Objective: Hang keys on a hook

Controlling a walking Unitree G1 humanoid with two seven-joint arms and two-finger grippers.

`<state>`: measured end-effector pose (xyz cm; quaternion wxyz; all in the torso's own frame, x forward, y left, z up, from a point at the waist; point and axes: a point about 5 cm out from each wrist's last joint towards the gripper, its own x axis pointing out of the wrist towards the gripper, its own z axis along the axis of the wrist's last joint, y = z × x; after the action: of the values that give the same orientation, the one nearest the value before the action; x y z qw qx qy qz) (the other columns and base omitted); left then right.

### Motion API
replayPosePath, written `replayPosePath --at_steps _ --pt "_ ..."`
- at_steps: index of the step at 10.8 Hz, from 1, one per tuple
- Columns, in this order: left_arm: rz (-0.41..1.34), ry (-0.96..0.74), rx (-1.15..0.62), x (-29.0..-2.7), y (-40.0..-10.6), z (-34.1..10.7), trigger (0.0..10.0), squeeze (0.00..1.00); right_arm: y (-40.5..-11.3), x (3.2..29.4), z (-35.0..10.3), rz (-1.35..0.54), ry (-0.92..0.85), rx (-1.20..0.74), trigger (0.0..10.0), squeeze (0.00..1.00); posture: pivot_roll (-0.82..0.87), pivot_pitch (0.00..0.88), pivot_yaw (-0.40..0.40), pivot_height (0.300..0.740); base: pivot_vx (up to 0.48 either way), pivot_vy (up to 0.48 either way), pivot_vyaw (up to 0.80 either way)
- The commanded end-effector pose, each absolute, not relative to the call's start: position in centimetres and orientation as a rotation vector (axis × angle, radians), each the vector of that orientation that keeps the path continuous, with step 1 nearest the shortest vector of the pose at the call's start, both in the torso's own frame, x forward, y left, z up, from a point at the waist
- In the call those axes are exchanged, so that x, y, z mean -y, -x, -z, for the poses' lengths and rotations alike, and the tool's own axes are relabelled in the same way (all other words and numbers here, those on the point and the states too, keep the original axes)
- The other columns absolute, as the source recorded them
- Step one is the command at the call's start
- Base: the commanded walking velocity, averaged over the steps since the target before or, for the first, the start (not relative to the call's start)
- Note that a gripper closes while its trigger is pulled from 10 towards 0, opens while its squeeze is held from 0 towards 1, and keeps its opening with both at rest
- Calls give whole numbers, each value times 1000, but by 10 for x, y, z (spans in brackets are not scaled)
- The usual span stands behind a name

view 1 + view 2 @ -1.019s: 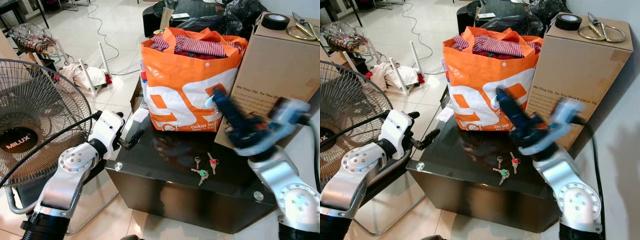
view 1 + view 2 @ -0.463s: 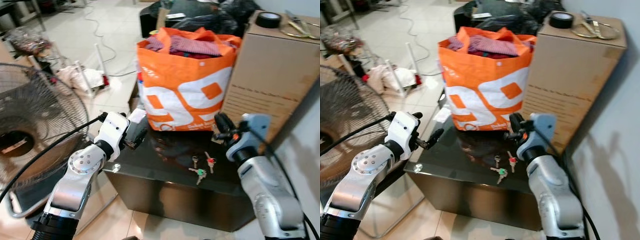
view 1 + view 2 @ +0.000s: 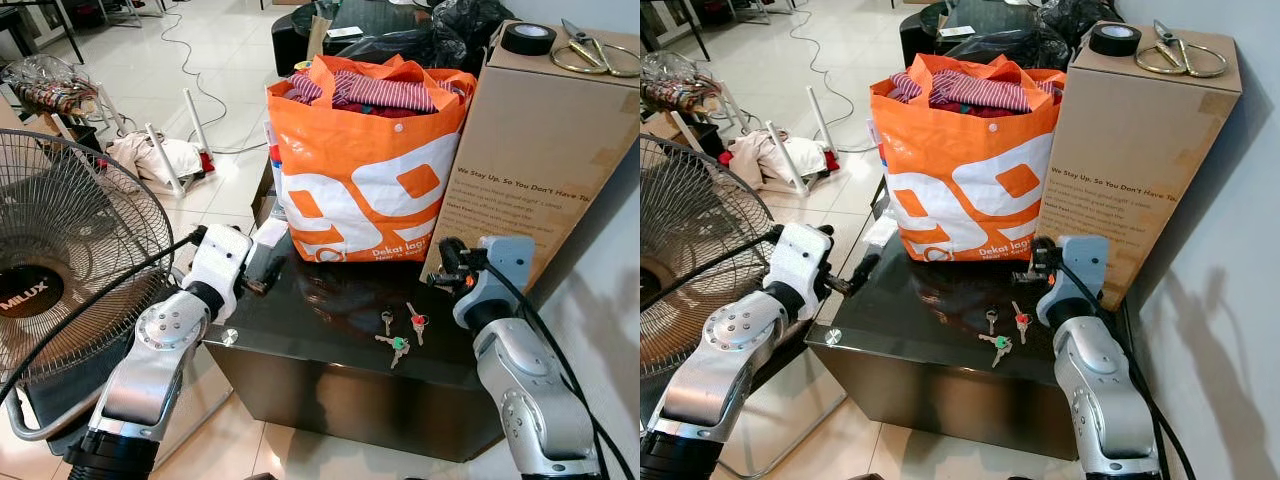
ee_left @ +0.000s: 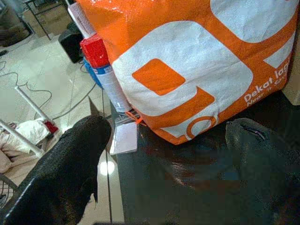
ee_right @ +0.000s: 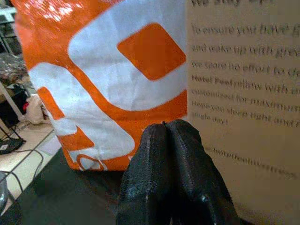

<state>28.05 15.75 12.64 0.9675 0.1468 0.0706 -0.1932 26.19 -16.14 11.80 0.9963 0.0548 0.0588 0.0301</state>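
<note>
the keys (image 3: 401,330) lie loose on the dark glass tabletop (image 3: 330,310), in front of the orange bag (image 3: 365,160); i count three, one with a red cap, one green, one bare, lying apart. the right pincer (image 3: 1037,266) hovers beside the bag's lower corner, nearer the cardboard box (image 3: 545,140), its fingers pressed together and holding nothing. the left pincer (image 4: 164,154) sits at the bag's other side, fingers spread wide, empty. likely trouble: flat keys on slick glass may skid or splay when pinched, and a closed pincer coming down could shove them off the edge or snag the bag. no hook can be made out
</note>
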Motion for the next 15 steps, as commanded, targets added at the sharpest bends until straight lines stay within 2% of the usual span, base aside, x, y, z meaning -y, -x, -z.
replayPosePath --at_steps 1,3,8,12,15 --pt "365 -307 -138 -161 -279 -128 10000 0 -261 163 -116 -45 -107 -131 10000 0 -56 0 76 740 0 0 0" --pt "347 -307 -138 -164 -279 -128 10000 0 -262 164 -116 -41 -56 -119 10000 0 -55 0 70 740 -244 0 0" --pt "334 -303 -130 -162 -280 -129 10000 0 -267 165 -117 -34 -63 -118 10000 0 -43 0 57 740 -250 0 0" --pt "315 -275 -104 -159 -288 -133 10000 0 -274 168 -122 -40 -36 -99 10000 0 -59 0 52 740 0 0 0" --pt "317 -272 -102 -158 -292 -134 10000 0 -278 164 -126 -66 -26 -83 10000 0 -69 0 61 740 0 321 0"
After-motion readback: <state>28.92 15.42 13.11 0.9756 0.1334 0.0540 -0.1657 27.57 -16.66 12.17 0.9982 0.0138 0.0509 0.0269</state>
